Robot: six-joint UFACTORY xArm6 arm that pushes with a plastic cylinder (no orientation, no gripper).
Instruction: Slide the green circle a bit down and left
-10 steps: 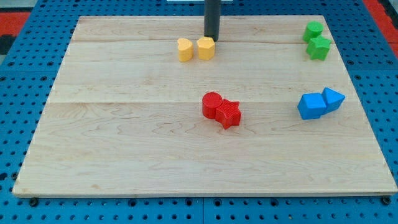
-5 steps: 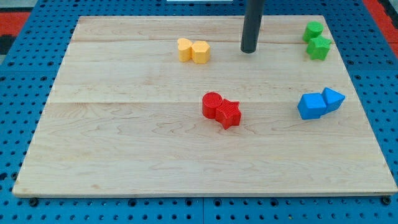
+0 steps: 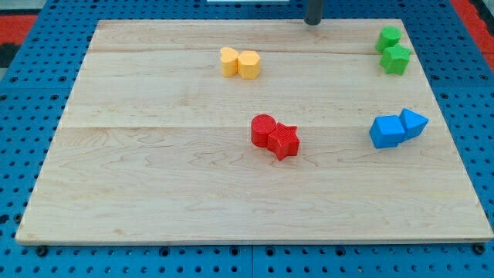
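The green circle (image 3: 389, 37) sits at the board's top right, touching a green star (image 3: 397, 59) just below it. My tip (image 3: 312, 22) is at the board's top edge, well to the left of the green circle and apart from every block. Only the rod's short lower end shows.
Two yellow blocks (image 3: 240, 62) sit together at top centre. A red circle (image 3: 263, 129) and a red star (image 3: 284, 141) touch mid-board. Two blue blocks (image 3: 397, 128) sit at the right. The wooden board (image 3: 154, 170) lies on a blue pegboard.
My tip moved right from the yellow blocks, nudging one a little left against the other, then went up toward the board's top edge. The other blocks have not moved.
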